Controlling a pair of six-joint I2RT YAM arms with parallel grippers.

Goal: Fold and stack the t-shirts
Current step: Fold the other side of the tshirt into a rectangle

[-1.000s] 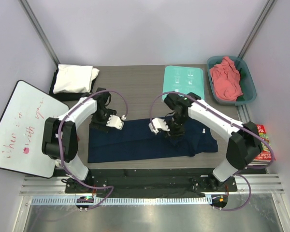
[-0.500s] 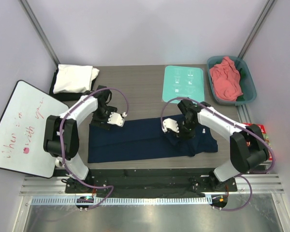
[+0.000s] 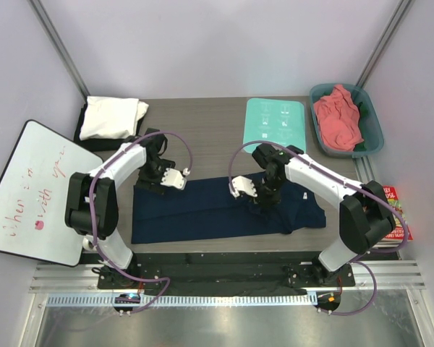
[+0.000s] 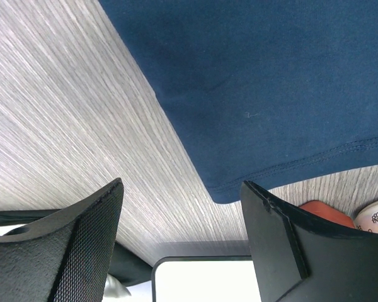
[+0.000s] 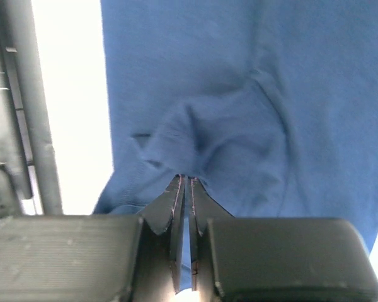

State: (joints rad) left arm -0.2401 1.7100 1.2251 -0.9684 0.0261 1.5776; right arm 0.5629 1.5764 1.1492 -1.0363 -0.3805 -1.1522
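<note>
As your top camera has it, navy t-shirt [image 3: 202,210]: spread across the near half of the table [image 3: 202,123], long side left to right, between the two arms.
Right gripper [image 5: 184,179]: jaws pressed almost together, empty, above a puckered bit of the navy cloth. From above you see it right of the shirt's middle [image 3: 264,196].
Cloth at right gripper: bunched into soft folds just ahead of the fingertips, flat further out.
Left gripper [image 4: 181,185]: fingers spread wide, nothing between them but table and the shirt's hem corner. From above it sits at the shirt's far left corner [image 3: 150,186].
Left contact: can't tell if the tips touch the table.
White t-shirt [image 3: 112,116]: folded, far left corner, lying on the black t-shirt [image 3: 87,135].
Salmon pink t-shirt [image 3: 338,119]: crumpled in the teal tub [image 3: 374,116], far right corner.
Mint-green board [image 3: 275,124]: flat on the table, just left of the tub, apart from the navy shirt.
</note>
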